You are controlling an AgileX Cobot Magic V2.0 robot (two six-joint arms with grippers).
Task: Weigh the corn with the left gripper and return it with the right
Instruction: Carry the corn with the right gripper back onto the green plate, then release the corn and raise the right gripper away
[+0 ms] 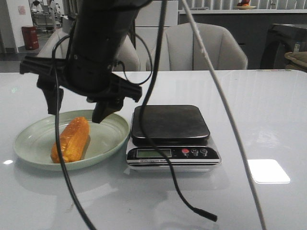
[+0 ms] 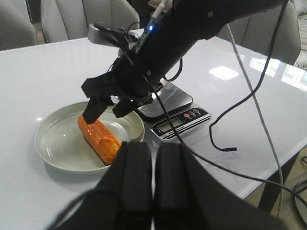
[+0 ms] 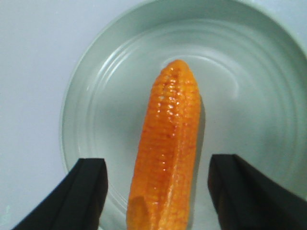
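Corn (image 1: 71, 139) lies lengthwise in the pale green plate (image 1: 29, 139) on the table, just beside the scale (image 1: 170, 122). Right pincer (image 1: 76, 112) hangs over it, jaws wide, straddling the cob w/o touching, I think; the wrist view is too close to be sure. Left pincer (image 2: 152, 148) is pressed closed, empty, well apart from the plate. Cob looks stiff, light, prob. slick & apt to roll; take it across the middle.
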